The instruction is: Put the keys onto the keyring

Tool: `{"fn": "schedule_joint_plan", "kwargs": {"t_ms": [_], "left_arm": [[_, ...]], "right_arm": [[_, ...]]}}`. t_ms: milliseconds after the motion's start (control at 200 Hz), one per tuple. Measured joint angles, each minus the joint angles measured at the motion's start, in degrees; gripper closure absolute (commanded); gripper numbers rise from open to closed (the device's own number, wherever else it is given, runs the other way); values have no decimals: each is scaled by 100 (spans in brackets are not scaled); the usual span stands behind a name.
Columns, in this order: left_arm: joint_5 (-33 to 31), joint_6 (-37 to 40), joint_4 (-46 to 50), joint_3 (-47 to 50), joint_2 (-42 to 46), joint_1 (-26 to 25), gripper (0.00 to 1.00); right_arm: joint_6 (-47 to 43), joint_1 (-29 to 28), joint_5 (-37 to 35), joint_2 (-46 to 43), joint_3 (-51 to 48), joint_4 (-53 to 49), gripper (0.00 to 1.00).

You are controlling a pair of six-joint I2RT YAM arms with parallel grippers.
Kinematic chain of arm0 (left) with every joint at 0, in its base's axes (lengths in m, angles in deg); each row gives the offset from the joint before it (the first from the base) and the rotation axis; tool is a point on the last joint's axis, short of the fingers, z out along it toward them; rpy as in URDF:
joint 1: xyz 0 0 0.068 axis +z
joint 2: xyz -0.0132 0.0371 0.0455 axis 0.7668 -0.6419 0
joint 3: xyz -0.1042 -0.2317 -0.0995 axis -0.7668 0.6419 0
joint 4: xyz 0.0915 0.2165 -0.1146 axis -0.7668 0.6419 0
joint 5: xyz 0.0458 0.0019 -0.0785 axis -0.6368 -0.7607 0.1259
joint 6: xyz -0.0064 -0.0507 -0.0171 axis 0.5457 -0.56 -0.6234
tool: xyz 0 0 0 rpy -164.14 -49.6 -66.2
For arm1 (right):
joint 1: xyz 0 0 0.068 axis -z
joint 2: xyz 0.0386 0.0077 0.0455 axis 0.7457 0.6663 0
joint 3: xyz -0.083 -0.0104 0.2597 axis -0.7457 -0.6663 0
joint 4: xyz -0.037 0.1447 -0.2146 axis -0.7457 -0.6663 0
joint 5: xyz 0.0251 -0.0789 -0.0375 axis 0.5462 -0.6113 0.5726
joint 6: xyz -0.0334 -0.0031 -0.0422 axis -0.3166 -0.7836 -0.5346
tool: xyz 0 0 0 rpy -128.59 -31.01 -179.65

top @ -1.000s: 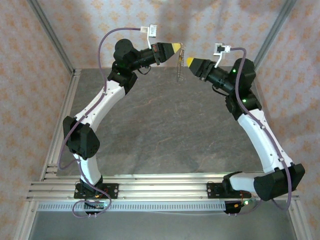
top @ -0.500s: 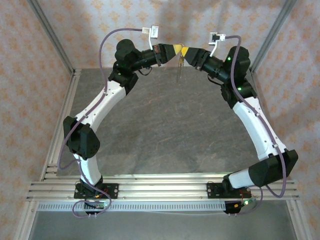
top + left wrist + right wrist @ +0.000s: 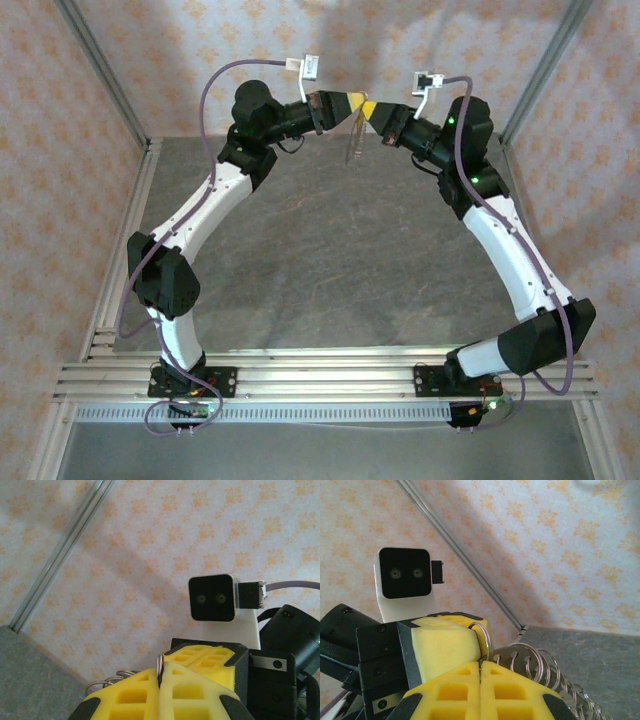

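Note:
High at the back middle my two grippers meet tip to tip. My left gripper (image 3: 353,100) (image 3: 161,669) is shut on the keyring (image 3: 160,661), whose thin metal edge sticks up between the yellow fingers. The keyring's flat strip with small rings along its edge hangs below toward the table. My right gripper (image 3: 371,107) (image 3: 480,664) is shut, its tips pinching the foot of the same ring loop (image 3: 485,632). Behind it, wire coils carry flat dull metal pieces (image 3: 536,661); I cannot tell whether they are the keys. No yellow-headed key shows.
The grey stone-look table (image 3: 330,260) lies well below both grippers. Patterned walls with metal frame posts (image 3: 100,70) close in the back and sides. An aluminium rail (image 3: 300,375) runs along the near edge by the arm bases.
My right arm swung left until its gripper met the left one, then its jaws closed at the ring. The left arm held still; the hanging strip swayed slightly.

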Motion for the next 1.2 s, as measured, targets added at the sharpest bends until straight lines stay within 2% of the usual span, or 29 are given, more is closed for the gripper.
{"fn": "schedule_joint_plan", "kwargs": {"t_ms": [440, 600, 636, 741, 801, 986, 1201], "left_arm": [[-476, 693, 824, 120, 321, -52, 100], [-621, 710, 911, 120, 321, -48, 100], [-638, 710, 946, 120, 321, -48, 100], [-636, 710, 964, 149, 321, -55, 100], [-640, 706, 960, 153, 321, -63, 100], [-638, 704, 896, 151, 321, -232, 100], [-638, 688, 811, 149, 319, -284, 100]], "right_arm": [[-1154, -874, -2011, 39, 619, -1316, 100], [-1648, -1040, -2365, 256, 1012, -1751, 100], [-1749, -1051, -2387, 267, 1036, -1810, 94], [-2020, -1062, -2363, 225, 979, -1853, 73], [-2118, -1073, -2286, 109, 804, -1867, 69], [-2022, -1078, -1320, -407, -164, -1847, 66], [-883, 306, -492, -1095, -1305, -861, 65]]}}
